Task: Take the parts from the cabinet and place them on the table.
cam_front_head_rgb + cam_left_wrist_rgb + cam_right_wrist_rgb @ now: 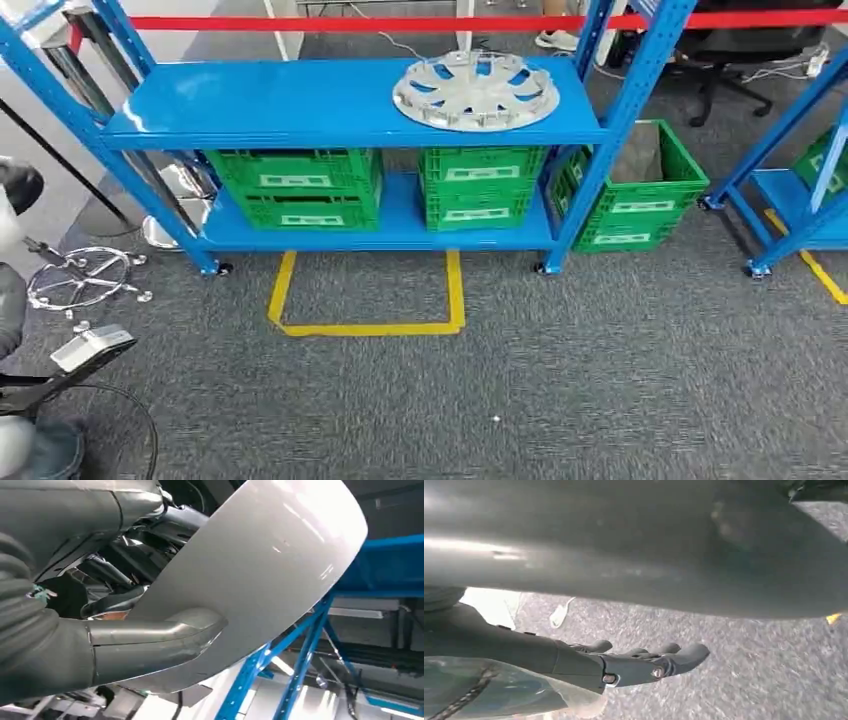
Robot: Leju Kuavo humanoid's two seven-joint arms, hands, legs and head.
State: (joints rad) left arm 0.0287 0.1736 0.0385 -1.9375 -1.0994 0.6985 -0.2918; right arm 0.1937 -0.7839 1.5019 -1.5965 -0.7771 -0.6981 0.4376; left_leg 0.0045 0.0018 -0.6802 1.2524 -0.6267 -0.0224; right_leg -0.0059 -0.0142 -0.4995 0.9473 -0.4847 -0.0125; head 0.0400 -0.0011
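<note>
Across the grey carpet floor (520,400) stands a blue cabinet (280,100) with two shelves. A silver wheel cover (476,90), round so no long axis, lies flat, face up, on the right part of the top shelf. Green crates (300,185) stacked on the lower shelf, a second stack (478,187) beside them, a third stack (630,195) on the floor just right of the cabinet's leg. Yellow tape outline (370,310) on the carpet in front of the cabinet.

Left wrist view: left hand (125,615) grips a curved silver-white panel (260,570), thumb (155,640) pressed on its face, dark fingers behind; panel extends away from the hand toward the blue frame.

Right wrist view: right hand (624,665) over the carpet, fingers stretched out straight, holding nothing.
</note>
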